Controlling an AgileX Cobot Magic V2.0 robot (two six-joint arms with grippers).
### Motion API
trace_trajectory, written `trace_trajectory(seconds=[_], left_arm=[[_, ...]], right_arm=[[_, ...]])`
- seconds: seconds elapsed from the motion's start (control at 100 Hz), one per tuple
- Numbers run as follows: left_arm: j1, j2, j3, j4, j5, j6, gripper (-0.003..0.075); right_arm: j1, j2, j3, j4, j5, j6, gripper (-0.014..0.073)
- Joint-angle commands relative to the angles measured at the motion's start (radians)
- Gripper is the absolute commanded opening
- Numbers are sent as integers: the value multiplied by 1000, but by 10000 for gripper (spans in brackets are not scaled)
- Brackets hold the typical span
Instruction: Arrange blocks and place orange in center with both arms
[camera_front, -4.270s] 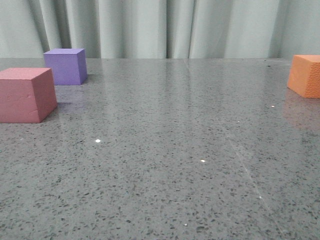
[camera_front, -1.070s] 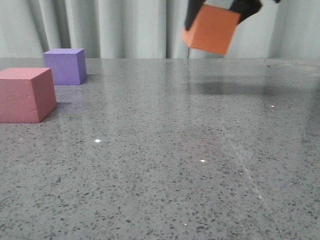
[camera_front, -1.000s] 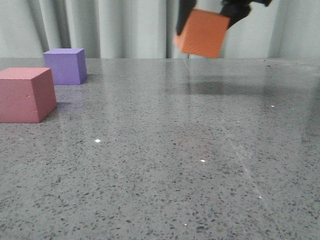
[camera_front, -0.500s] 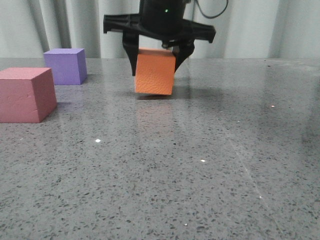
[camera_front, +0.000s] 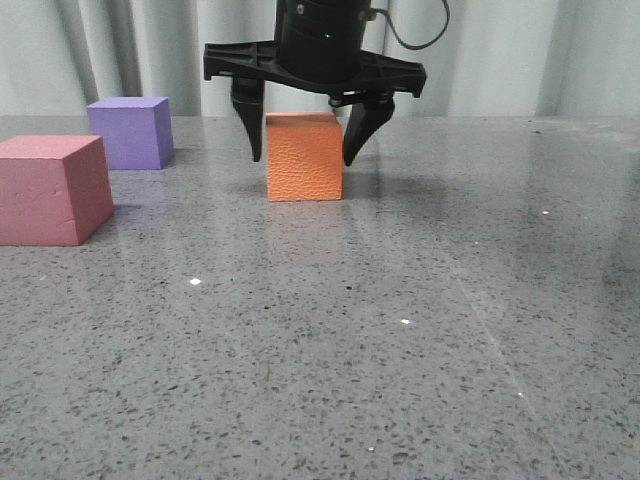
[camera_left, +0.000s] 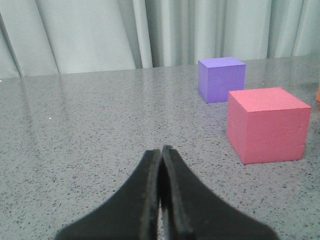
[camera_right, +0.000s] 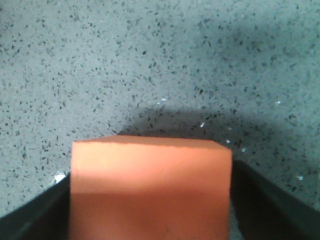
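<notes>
The orange cube (camera_front: 304, 157) sits flat on the table near the middle, and shows at the bottom middle of the right wrist view. My right gripper (camera_front: 303, 158) hangs over it, open, a black finger (camera_front: 250, 125) on each side standing slightly off the cube's faces. The pinkish-red cube (camera_front: 50, 190) rests at the left edge, and the purple cube (camera_front: 130, 132) stands behind it. My left gripper (camera_left: 161, 150) is shut on nothing, low over the table, with the pinkish-red cube (camera_left: 267, 125) and the purple cube (camera_left: 221, 79) ahead of it. It does not show in the front view.
The grey speckled tabletop (camera_front: 400, 330) stretches bare to the right of and in front of the orange cube. A pale curtain (camera_front: 150, 50) hangs behind the table's far edge.
The right gripper carried the orange cube from the far right, down and left to the table's middle. The cube now rests flat, and the fingers have spread away from it.
</notes>
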Motion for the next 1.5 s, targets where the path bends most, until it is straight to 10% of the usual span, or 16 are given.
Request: trace_trajectory(seconds=[0.0,0.56,0.98,1.49], left_arm=[[2,-33,56,-1,-83,-8,-19],[2,-33,56,-1,-83,-8,-19],[2,-33,56,-1,-83,-8,-19],[2,-33,56,-1,-83,-8,-19]], right_arm=[[1,-64,-36,-19,-28,0,659],[-22,-282,-33,-249,-27,-159,652],[-283,-509,93,-317,-7,-272,645],[-426,-1007,854,-282,-260,-230,59]])
